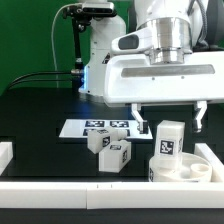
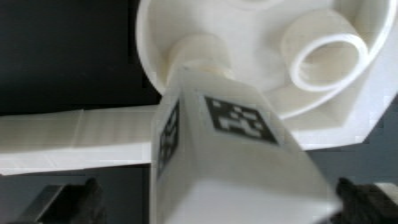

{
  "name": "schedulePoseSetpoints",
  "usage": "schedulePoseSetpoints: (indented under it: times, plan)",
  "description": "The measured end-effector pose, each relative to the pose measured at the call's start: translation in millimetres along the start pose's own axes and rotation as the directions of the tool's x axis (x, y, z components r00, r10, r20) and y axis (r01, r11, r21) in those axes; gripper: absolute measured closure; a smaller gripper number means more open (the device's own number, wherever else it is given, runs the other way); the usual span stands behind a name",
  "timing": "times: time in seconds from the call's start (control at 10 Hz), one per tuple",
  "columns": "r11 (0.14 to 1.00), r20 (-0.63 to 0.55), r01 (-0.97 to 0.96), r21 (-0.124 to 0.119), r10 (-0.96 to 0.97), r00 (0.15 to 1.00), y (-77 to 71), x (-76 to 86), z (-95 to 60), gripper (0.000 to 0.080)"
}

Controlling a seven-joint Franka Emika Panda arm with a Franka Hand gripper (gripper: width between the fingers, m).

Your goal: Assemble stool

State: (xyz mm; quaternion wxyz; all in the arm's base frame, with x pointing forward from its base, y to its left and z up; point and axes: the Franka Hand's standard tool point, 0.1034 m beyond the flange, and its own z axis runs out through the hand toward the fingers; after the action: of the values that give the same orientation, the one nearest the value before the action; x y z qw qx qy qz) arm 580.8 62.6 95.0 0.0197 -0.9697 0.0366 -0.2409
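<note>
The round white disc seat (image 1: pixel 185 169) lies at the exterior view's front right, against the border rails. One chunky white leg (image 1: pixel 168 140) with a tag stands upright on it. My gripper (image 1: pixel 169 118) is open, its fingers (image 1: pixel 138 117) spread wide on either side of the leg's top and not touching it. In the wrist view the leg (image 2: pixel 228 150) fills the middle between the dark fingertips (image 2: pixel 71 200) of the gripper (image 2: pixel 217 205). The seat (image 2: pixel 214 25) lies beyond the leg and shows a round socket (image 2: pixel 329 62). Two loose legs (image 1: pixel 103 141) (image 1: pixel 118 153) lie to the seat's left.
The marker board (image 1: pixel 92 126) lies flat behind the loose legs. White border rails run along the front (image 1: pixel 70 188), the right (image 1: pixel 214 160) and the left (image 1: pixel 5 152). A rail also shows in the wrist view (image 2: pixel 71 135). The arm's base stands at the back.
</note>
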Motion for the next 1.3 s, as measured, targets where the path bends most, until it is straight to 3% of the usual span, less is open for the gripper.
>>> schedulePoseSetpoints:
  times: [0.1, 0.3, 0.5, 0.6, 0.8, 0.9, 1.1, 1.3]
  plan:
    - [1.0, 0.003, -0.03, -0.003, 0.03, 1.0, 6.2, 5.6, -0.3, 0.0151]
    - [0.994, 0.226, -0.108, 0.02, 0.101, 0.969, -11.5, -3.1, 7.2, 0.015]
    - [0.988, 0.318, -0.152, 0.019, 0.138, 0.938, -1.1, -2.8, 9.5, 0.015]
    - [0.988, 0.404, -0.154, 0.021, 0.133, 0.905, -7.1, -8.9, 8.1, 0.015]
    - [0.987, 0.446, -0.159, 0.025, 0.131, 0.885, -7.6, -6.0, 7.6, 0.015]
    - [0.983, 0.45, -0.181, 0.013, 0.156, 0.88, -7.4, -6.9, 7.6, 0.015]
    - [0.935, 0.468, -0.343, -0.091, 0.344, 0.814, -7.9, -8.7, 8.5, 0.015]
    - [0.934, 0.467, -0.344, -0.093, 0.346, 0.814, -6.5, -8.9, 10.6, 0.015]
